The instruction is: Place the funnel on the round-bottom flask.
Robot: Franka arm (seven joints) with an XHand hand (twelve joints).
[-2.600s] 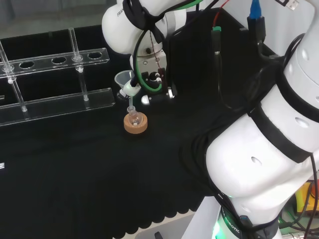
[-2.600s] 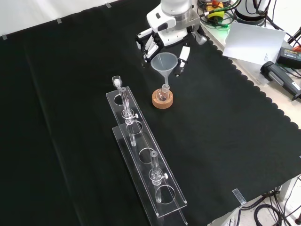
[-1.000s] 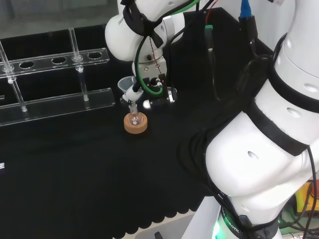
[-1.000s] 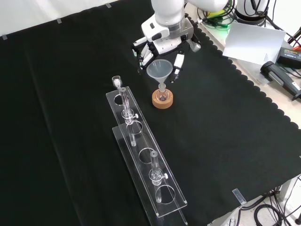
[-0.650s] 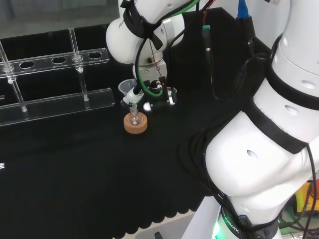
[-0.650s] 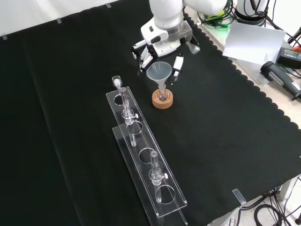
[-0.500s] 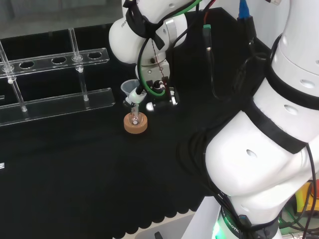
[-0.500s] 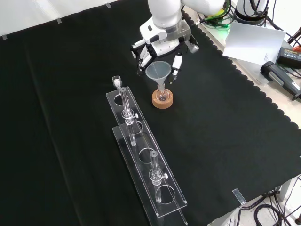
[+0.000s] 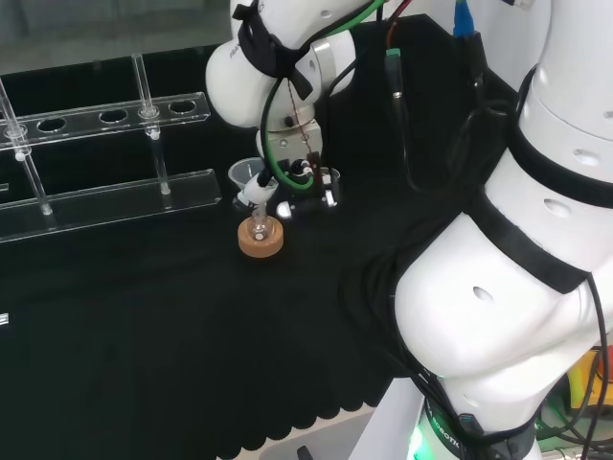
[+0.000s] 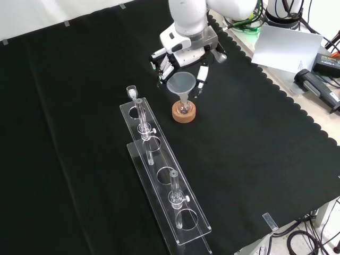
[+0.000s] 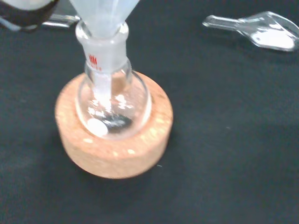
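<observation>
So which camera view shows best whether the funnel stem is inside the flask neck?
The wrist view: the funnel stem sits inside the flask neck. In the front view the funnel stands over the flask, small. In the head view the hand partly hides it.

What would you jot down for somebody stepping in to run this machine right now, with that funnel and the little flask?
Hand: fingers spread around the funnel; whether they grip it cannot be told.
Funnel: upright, its stem down inside the neck of the round-bottom flask, as the wrist view shows.
Flask: sits in the cork ring on the black cloth, beside the clear rack in the front view.
Done: funnel is seated in the flask.
Left: probably just let go and lift the hand straight away without tipping the funnel.
</observation>
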